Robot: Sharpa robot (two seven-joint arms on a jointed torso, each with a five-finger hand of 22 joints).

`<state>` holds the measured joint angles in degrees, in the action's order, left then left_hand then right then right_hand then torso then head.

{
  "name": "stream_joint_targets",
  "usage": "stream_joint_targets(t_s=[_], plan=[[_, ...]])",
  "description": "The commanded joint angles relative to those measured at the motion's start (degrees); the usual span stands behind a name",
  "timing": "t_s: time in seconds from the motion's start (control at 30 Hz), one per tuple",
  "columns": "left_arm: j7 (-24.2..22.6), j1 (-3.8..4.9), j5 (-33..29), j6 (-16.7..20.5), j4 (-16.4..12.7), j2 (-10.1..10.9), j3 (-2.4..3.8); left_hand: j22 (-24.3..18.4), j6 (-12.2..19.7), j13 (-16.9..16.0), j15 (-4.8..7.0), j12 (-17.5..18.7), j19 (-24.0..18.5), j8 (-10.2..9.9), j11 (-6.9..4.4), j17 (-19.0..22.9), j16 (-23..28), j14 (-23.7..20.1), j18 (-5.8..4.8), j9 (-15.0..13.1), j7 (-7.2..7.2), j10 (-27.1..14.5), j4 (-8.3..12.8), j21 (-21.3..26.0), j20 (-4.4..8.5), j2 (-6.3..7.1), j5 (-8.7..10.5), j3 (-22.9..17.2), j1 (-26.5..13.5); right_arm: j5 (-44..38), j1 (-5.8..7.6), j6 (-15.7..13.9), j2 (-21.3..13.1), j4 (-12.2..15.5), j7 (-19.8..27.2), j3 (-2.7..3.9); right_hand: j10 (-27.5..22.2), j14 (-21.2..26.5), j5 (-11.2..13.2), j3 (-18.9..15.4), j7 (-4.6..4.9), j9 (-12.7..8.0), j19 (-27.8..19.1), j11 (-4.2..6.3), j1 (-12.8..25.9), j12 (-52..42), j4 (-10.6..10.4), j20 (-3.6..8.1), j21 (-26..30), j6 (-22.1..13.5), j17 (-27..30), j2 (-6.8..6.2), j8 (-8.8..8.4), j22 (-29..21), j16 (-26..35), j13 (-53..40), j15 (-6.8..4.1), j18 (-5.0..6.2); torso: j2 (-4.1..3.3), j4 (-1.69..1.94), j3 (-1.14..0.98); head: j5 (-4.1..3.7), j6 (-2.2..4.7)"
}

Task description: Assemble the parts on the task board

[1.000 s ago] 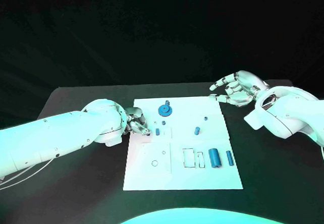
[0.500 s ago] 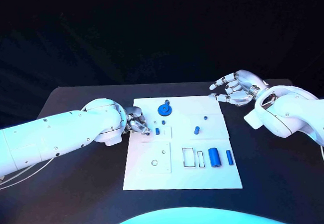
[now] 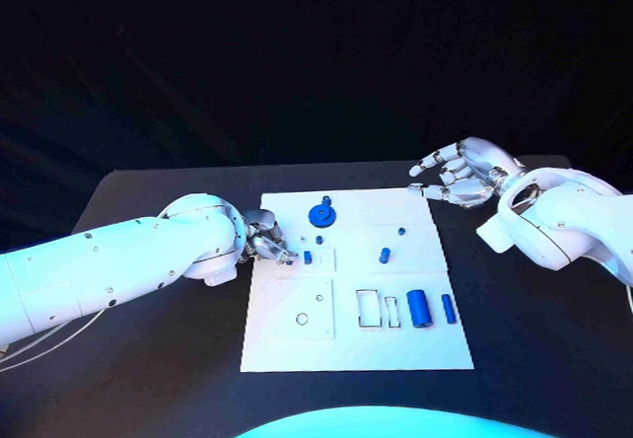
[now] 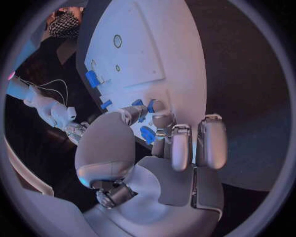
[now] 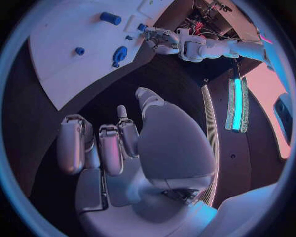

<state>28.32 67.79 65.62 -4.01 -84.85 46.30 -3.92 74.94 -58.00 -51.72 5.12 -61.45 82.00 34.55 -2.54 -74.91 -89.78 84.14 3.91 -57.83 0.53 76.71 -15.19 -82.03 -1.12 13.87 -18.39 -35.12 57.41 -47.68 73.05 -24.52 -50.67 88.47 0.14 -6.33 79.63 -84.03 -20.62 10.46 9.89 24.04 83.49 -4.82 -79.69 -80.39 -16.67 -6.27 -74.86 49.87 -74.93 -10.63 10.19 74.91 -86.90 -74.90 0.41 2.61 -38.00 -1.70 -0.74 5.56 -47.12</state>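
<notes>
The white task board (image 3: 354, 340) lies mid-table. My left hand (image 3: 268, 243) rests at its left edge. The thumb and a finger pinch a small blue part (image 4: 148, 134) there, close to two small blue pegs (image 3: 308, 256) on the board. A blue round disc (image 3: 321, 216) sits near the far edge and another small peg (image 3: 385, 255) stands mid-board. A thick blue cylinder (image 3: 418, 308) and a thin one (image 3: 449, 308) lie at the near right. My right hand (image 3: 456, 175) hovers off the far right corner, fingers loosely bent and holding nothing.
Outlined rectangular slots (image 3: 369, 308) and two small round holes (image 3: 302, 319) mark the near half of the board. Bare black table (image 3: 169, 375) surrounds it on all sides. My right forearm (image 3: 574, 225) lies along the table's right side.
</notes>
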Motion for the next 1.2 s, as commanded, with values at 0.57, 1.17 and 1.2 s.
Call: stream_joint_targets(t_s=[0.57,1.17,1.2], plan=[[0.0,-0.1,-0.8,1.8,-0.1,0.3,0.23,0.5,-0.4,-0.1,0.27,-0.1,0.3,-0.8,-0.11,-15.1,-0.2,5.9,-0.69,0.2,0.47,0.0,-1.7,0.2,0.07,-1.05,0.59,8.9,-3.6,-0.1,-0.05,0.2,0.0,-0.1,0.5,0.02,-0.2,-4.4,-0.4,-0.1,-0.28,-0.1,-0.5,0.05,0.6,0.3,0.2,0.01,0.3,-0.3,-9.1,-0.07,0.14,5.0,0.3,-4.5,-0.03,0.91,-0.02,0.0,0.07,-0.17,0.05],[-9.9,0.12,-12.4,12.2,-2.2,2.4,2.72,-23.8,11.0,14.9,-3.71,14.5,-14.2,-9.0,4.87,-1.0,12.0,-1.6,4.02,4.9,5.99,-16.1,-1.7,17.7,-3.46,-2.34,-0.43,13.5,1.8,0.0,-0.24,0.2,0.1,-0.2,0.5,0.02,-0.2,-4.4,-0.4,-0.1,-0.28,-0.1,-0.5,0.05,0.6,0.3,0.2,0.01,0.3,-0.3,-9.1,-0.07,0.14,5.0,0.3,-4.5,-0.03,0.91,-0.03,-0.02,-0.02,-0.38,0.31],[-11.0,0.13,-12.0,12.9,-2.3,2.4,2.77,-27.4,12.1,15.1,-4.3,14.5,-16.5,-9.4,5.46,1.2,14.2,-3.3,4.73,5.6,6.6,-17.4,-1.5,20.8,-3.92,-2.34,-0.39,13.6,3.1,0.0,-0.25,0.1,0.1,-0.2,0.5,0.02,-0.2,-4.4,-0.4,-0.1,-0.28,-0.1,-0.5,0.05,0.6,0.3,0.2,0.01,0.3,-0.3,-9.1,-0.07,0.14,5.0,0.3,-4.5,-0.03,0.91,-0.03,-0.01,-0.01,-0.43,0.34]])
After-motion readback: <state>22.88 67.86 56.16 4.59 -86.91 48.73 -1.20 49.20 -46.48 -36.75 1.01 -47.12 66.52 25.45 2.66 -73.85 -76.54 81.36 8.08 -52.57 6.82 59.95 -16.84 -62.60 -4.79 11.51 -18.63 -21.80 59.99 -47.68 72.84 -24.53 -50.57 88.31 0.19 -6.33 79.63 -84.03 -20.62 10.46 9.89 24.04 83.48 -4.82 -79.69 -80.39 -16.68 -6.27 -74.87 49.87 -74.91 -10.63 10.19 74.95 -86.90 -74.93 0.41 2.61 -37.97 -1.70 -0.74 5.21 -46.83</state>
